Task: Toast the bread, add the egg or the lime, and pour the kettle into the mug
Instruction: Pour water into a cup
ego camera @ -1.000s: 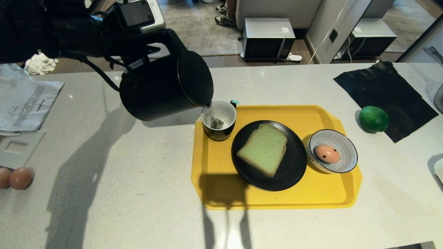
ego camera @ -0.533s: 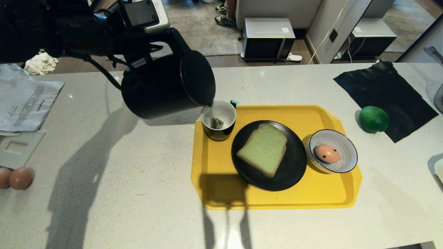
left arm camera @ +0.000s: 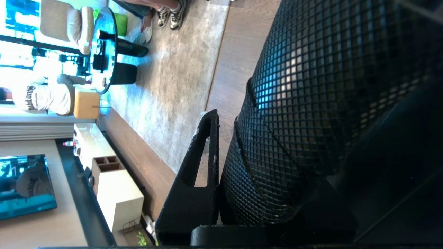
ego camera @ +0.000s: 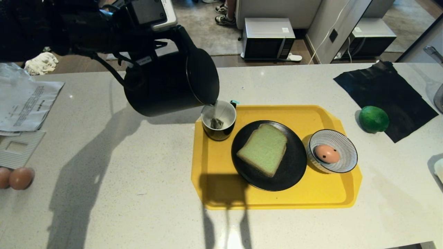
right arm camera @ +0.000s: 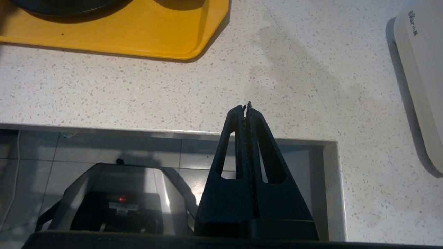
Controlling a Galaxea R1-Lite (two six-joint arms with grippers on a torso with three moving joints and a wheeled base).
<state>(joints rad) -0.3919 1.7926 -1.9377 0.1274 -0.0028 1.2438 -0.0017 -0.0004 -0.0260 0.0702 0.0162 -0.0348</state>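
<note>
My left gripper (ego camera: 162, 36) is shut on the handle of the black kettle (ego camera: 169, 83), which hangs tilted above the counter. Its spout is over the black mug (ego camera: 218, 121), and a thin stream runs into the mug's white inside, where a tea bag lies. In the left wrist view one finger (left arm camera: 204, 162) presses against the mesh-textured handle (left arm camera: 311, 103). The green bread (ego camera: 263, 148) lies on a black plate (ego camera: 294, 169). The spotted egg (ego camera: 326, 154) sits in a striped bowl (ego camera: 347, 145). The lime (ego camera: 373, 119) rests right of the tray. My right gripper (right arm camera: 246, 107) is shut and parked over the counter's front edge.
Mug, plate and bowl stand on a yellow tray (ego camera: 214, 183). Two brown eggs (ego camera: 17, 178) and papers (ego camera: 24, 103) lie at the left edge. A black cloth (ego camera: 384, 86) lies at the back right. A white appliance (right arm camera: 418, 69) sits near my right gripper.
The left gripper and the kettle have shifted slightly right and upward, with the kettle tipped a little further. The stream still runs into the mug. The right arm has not moved.
</note>
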